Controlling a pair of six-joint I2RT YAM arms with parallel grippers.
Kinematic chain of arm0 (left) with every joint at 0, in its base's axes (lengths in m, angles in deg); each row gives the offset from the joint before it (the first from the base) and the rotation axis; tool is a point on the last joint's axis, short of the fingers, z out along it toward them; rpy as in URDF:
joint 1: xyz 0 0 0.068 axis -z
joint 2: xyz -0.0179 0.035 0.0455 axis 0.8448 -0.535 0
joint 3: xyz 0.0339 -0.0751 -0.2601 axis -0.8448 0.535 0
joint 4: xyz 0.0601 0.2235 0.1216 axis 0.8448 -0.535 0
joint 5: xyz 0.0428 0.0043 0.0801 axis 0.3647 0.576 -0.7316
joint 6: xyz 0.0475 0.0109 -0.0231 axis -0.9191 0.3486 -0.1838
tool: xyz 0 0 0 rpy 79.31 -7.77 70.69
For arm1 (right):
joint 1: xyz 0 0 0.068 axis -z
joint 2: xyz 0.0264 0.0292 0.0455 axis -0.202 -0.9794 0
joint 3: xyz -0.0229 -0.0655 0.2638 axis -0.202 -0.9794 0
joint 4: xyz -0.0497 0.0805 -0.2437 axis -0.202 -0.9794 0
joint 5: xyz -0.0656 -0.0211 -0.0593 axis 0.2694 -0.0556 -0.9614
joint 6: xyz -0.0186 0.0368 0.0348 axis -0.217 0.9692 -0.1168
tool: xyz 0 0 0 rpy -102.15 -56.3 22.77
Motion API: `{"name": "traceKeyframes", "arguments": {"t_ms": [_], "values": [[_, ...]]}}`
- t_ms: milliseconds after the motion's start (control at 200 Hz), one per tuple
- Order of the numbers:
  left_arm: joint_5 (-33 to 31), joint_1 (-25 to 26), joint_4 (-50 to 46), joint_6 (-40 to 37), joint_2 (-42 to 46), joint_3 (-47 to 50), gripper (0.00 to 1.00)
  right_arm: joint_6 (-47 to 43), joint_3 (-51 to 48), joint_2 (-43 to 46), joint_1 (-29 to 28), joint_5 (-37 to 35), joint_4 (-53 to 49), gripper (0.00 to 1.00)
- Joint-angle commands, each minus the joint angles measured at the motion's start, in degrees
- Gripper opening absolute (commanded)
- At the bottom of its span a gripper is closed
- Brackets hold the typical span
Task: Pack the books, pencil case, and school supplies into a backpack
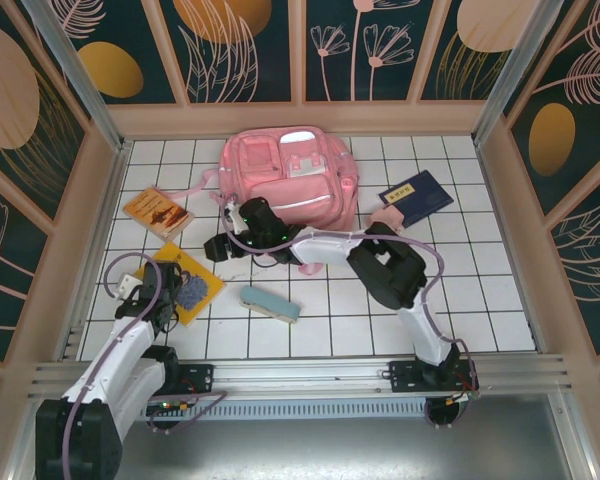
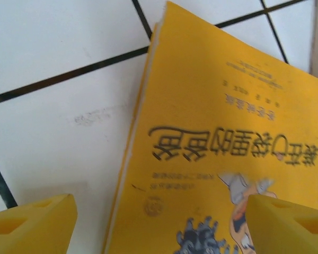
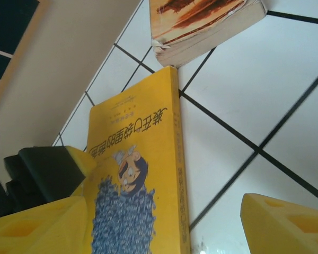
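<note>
While left gripper (image 2: 159, 203) and right gripper (image 3: 163, 206) are spread empty, the yellow book (image 2: 228, 132) seems targeted; edge pinching is needed.

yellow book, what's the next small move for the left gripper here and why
Probably lower the left gripper onto the long edge of the yellow book. The jaws stand open and straddle that edge, one finger over the cover and the other over the bare table. The book lies flat and nothing grips it.
</note>
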Motion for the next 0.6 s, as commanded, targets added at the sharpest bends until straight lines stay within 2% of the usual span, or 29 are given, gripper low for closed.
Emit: {"name": "traceKeyframes", "arguments": {"t_ms": [0, 55, 275, 470, 596], "values": [[4.58, -4.05, 6.86, -0.84, -3.91, 1.81, 0.84, -2.69, 6.9, -4.13, -0.66, 0.88, -6.28, 0.77], [7.32, -5.39, 9.8, -1.82, -7.43, 1.43, 0.84, -3.0, 8.84, -5.79, -0.74, 0.77, -7.58, 0.76], [17.6, -5.41, 22.04, -8.1, -17.6, -1.8, 0.81, -2.72, 9.01, -6.71, -0.53, -0.34, -8.76, 0.76], [26.98, -5.42, 30.13, -13.06, -28.77, -5.72, 0.81, -0.43, 3.93, -4.4, 0.55, -1.17, -6.68, 0.73], [30.26, -5.33, 31.99, -15.98, -33.77, -9.43, 0.81, 0.01, 1.78, -3.56, 0.9, -1.62, -6.75, 0.73]]}}
